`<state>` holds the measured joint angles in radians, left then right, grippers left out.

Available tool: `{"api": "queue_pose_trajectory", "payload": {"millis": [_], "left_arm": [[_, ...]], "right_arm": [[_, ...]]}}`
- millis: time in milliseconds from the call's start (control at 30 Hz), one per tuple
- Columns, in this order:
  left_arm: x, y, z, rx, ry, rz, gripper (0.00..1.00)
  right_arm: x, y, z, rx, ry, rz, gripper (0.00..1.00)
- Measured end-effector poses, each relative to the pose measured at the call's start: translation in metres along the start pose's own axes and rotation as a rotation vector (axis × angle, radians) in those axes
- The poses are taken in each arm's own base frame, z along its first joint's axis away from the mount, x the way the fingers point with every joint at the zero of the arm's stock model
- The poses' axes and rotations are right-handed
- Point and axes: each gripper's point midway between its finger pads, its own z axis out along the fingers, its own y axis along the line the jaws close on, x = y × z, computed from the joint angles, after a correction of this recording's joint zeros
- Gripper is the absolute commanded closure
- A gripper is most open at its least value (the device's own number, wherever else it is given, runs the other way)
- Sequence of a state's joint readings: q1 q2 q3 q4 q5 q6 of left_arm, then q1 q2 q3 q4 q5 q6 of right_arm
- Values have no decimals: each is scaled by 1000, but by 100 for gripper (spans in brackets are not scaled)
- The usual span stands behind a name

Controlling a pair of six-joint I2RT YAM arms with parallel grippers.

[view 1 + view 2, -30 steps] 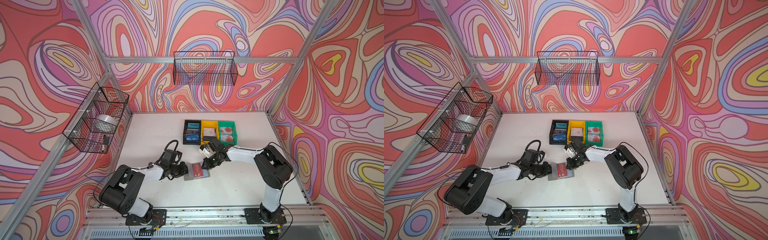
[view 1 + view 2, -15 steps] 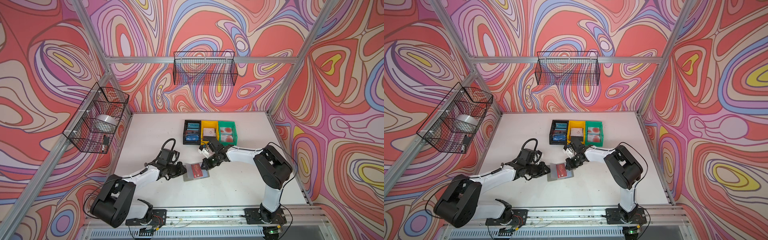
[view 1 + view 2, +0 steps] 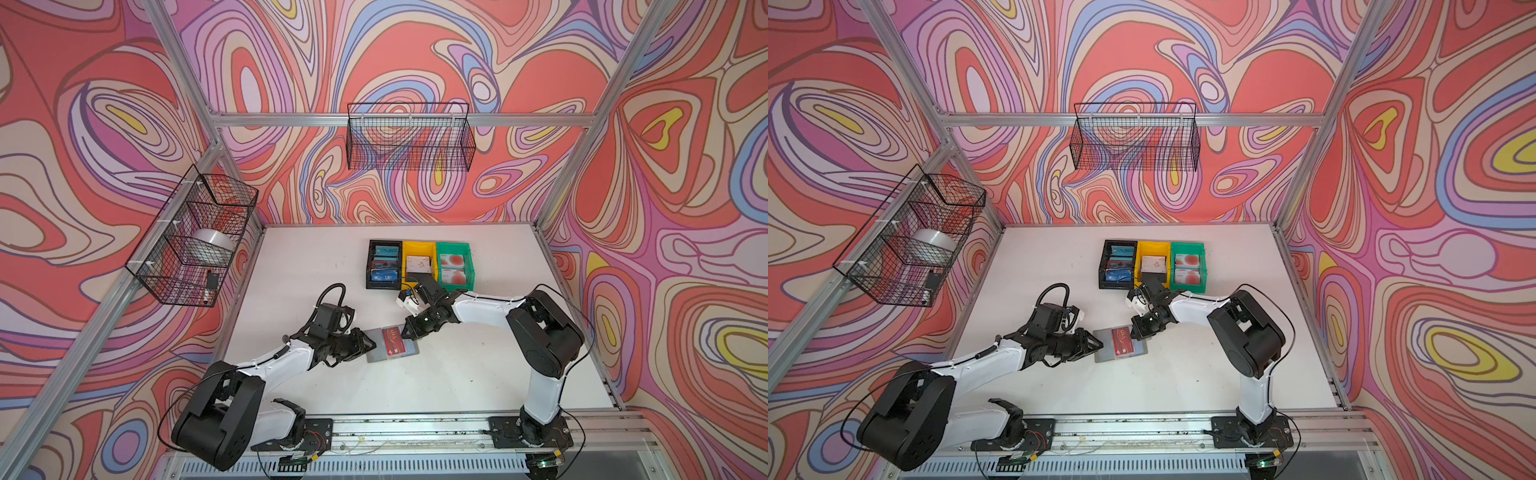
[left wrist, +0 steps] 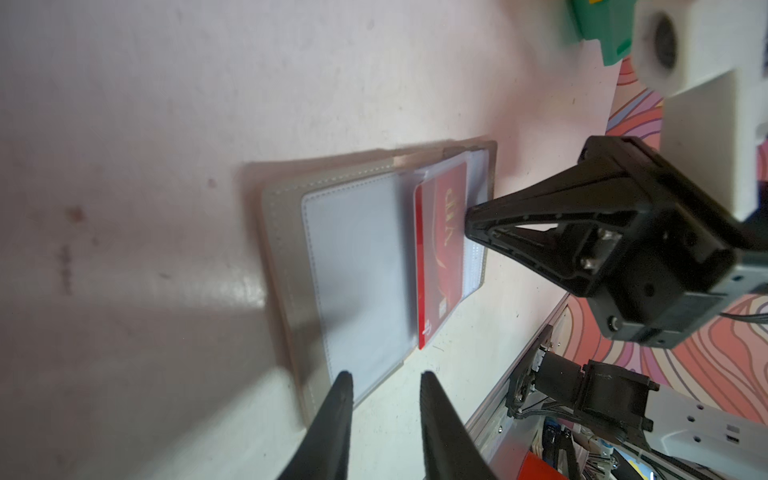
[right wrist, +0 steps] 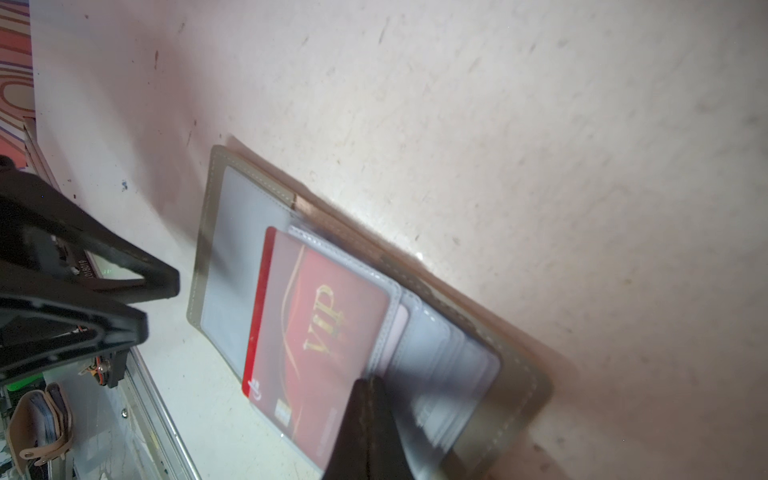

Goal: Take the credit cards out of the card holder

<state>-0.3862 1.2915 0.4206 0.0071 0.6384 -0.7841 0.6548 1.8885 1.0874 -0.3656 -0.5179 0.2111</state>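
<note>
Left end effector (image 3: 371, 345): sat at 9 o'clock of the card holder, fingers (image 4: 343, 399) spread with a bare gap between them, holding nothing; one tip was just at the holder's edge.
Card holder (image 3: 410, 353): lay open and flat on the white worktop (image 3: 457, 374), mid-floor, clear pockets facing up.
Dark red card (image 3: 395, 341): in a clear pocket of the holder, one long edge sticking out past the sleeve, gold "VIP" lettering showing in the right wrist view (image 5: 316, 332).
Right end effector (image 3: 405, 332): came in from 1 o'clock, fingers pressed together, tip down on the pockets beside the red card.
Black bin (image 3: 370, 266), yellow bin (image 3: 417, 246), green bin (image 3: 471, 266): in a row at 12 o'clock of the holder, cards inside; pale red-circle cards (image 3: 455, 261) in the green one.
</note>
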Motion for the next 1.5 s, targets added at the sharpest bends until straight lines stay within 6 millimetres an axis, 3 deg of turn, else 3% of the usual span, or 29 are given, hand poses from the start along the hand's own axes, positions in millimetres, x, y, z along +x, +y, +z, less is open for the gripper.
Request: {"api": "queue_pose_trajectory", "payload": {"millis": [333,767,1500], "left_arm": [[-10,-15,5,68,-25,18,72],[-9,-11,29,77,14,-5,75],[-15,-15,41,95,14,4,79]], "right_arm": [[0,0,1,-16,1,6,99],[0,0,1,-20,2,10,99],[0,0,2,-36,4,19,100]]}}
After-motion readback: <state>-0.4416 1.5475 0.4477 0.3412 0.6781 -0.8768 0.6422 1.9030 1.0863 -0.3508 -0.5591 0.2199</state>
